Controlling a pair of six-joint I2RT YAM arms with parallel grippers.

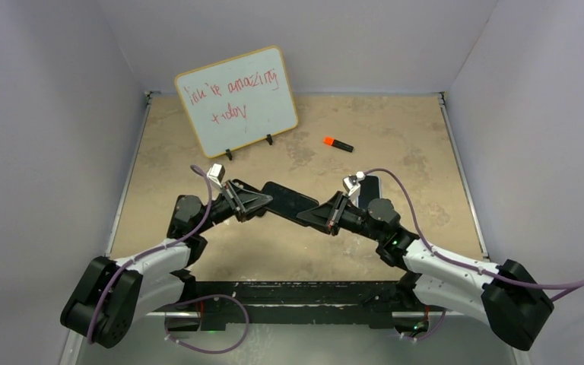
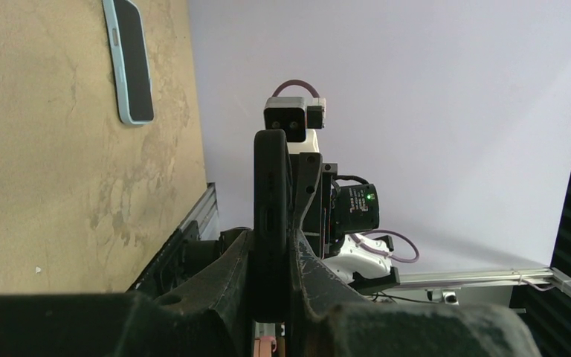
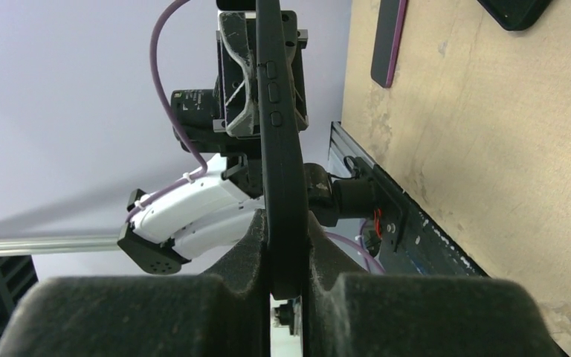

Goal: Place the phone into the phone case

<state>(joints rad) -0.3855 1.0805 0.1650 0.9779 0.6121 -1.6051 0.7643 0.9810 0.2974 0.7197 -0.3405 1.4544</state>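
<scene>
A black phone case (image 1: 289,201) hangs above the middle of the table, held at opposite ends by both arms. My left gripper (image 1: 262,201) is shut on its left end; the left wrist view shows the case (image 2: 271,186) edge-on between the pads of that gripper (image 2: 271,253). My right gripper (image 1: 321,215) is shut on its right end, the case (image 3: 282,149) with its side buttons rising from the gripper (image 3: 286,238). A phone (image 1: 369,186) with a dark screen and light blue rim (image 2: 130,59) lies flat on the table behind the right wrist. Whether anything sits inside the held case is hidden.
A whiteboard (image 1: 237,99) with red writing stands at the back left. An orange-capped marker (image 1: 338,143) lies at the back middle. In the right wrist view a dark slab with a purple edge (image 3: 388,41) and another black item (image 3: 517,11) lie on the table.
</scene>
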